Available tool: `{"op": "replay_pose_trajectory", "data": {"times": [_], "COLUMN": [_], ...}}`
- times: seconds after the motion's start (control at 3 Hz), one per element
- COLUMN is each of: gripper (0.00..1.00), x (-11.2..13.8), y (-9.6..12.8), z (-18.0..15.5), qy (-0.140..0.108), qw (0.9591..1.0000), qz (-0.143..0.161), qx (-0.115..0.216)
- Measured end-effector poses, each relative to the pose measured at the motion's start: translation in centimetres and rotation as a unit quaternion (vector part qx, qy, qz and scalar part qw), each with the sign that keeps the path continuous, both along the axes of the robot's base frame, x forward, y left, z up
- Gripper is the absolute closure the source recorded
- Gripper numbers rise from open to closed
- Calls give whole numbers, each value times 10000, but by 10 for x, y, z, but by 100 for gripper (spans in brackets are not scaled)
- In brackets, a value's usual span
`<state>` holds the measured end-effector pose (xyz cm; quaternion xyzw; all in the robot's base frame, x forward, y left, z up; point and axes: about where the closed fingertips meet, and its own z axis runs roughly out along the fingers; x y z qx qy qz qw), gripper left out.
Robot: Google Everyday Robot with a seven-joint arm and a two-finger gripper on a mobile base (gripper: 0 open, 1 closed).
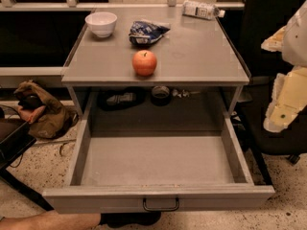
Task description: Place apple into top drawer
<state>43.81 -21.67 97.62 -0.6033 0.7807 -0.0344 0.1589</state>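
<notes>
Apple (pixel 144 63) sits on the grey table top (pixel 201 56), close to the front edge and directly above the top drawer (pixel 153 159), which stands pulled well out with a few items at the back. The gripper (pixel 284 110) hangs at the far right of the view, beside the drawer's right wall and well apart from the fruit; the claw is open, and the apple is plainly not in it.

Now the hazards. That apple is round and smooth, so an off-centre pinch could squirt it forward, and from that spot it would likely roll off the lip and either drop hard into the drawer or bounce past the front panel to the floor. The crumpled blue snack bag (pixel 146 31) lies just behind it, so a reach that overshoots could catch the bag. The white bowl (pixel 101 24) and the lying bottle (pixel 201 9) look safely clear. A release from too high onto bare metal risks a bounce and a bruise. A knock on the panel near its handle (pixel 160 204) could shove the drawer shut. And a person's limb (pixel 53 221) lies just below that panel, so a low swing there would be risky.
</notes>
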Motion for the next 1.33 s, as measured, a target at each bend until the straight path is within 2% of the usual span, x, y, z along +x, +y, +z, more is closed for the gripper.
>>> {"op": "replay_pose_trajectory", "data": {"times": [0.33,0.67,1.0,1.33], "gripper": [0,0,0,0], "x": [0,14,51,90], "y": [0,12,48,95], "z": [0,-17,-55,-83], "qy": [0,6,90,151], "qw": [10000,9998,9972,9925], "qz": [0,17,24,150], "qx": [0,213,742,1201]}}
